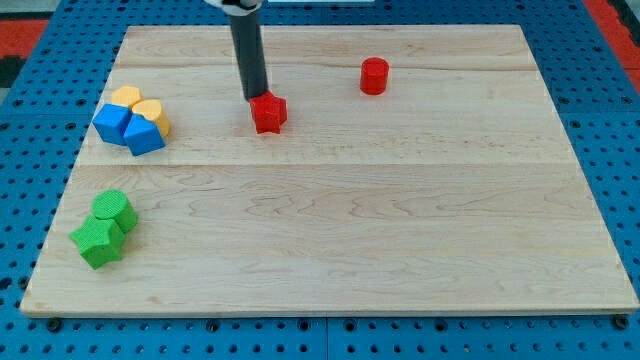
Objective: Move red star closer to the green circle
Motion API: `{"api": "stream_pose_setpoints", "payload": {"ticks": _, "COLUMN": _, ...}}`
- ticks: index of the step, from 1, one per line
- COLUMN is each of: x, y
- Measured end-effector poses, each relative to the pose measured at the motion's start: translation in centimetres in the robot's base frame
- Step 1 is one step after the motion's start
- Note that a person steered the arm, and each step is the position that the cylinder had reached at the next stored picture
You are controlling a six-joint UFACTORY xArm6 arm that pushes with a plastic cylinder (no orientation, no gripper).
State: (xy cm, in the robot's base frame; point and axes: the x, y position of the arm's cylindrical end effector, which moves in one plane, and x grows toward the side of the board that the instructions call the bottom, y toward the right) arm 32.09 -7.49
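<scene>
The red star (269, 113) lies on the wooden board in the upper middle-left of the view. My tip (256, 97) is at the star's upper-left edge, touching it or nearly so. The green circle (114, 209) sits near the board's lower-left edge, far below and to the left of the star. It touches a green star-like block (98, 242) just below it.
A red cylinder (374, 76) stands to the upper right of the star. At the left edge is a cluster of two blue blocks (130, 127) and two yellow blocks (139, 104). The wooden board (400, 220) rests on a blue pegboard.
</scene>
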Motion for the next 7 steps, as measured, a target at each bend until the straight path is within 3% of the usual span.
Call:
{"api": "stream_pose_setpoints", "payload": {"ticks": 1, "x": -1.5, "y": 2.7}}
{"api": "stream_pose_setpoints", "payload": {"ticks": 3, "x": 5.4, "y": 0.4}}
{"api": "stream_pose_setpoints", "payload": {"ticks": 4, "x": 3.7, "y": -1.8}}
{"api": "stream_pose_setpoints", "payload": {"ticks": 7, "x": 11.3, "y": -3.4}}
